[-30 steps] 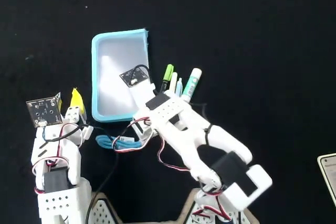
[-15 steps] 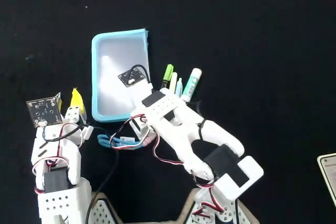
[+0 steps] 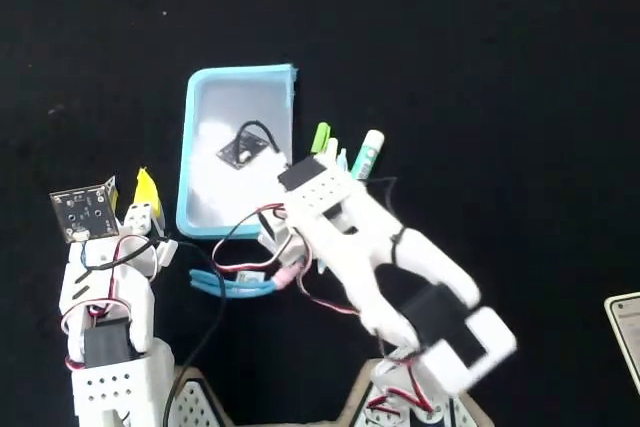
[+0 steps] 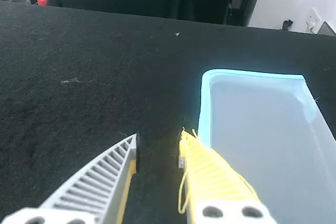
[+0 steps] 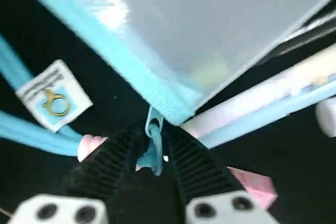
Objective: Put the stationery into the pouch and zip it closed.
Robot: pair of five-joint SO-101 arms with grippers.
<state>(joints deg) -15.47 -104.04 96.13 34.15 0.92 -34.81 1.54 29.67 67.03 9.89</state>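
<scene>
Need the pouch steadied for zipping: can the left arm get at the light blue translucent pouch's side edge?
Probably yes. The left end effector sits open just beside the edge of the light blue translucent pouch, bare black table between, nothing in the way.

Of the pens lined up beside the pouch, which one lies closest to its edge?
The bright green highlighter, right next to the pouch. The others lie farther out, with the white-and-green marker outermost.
</scene>
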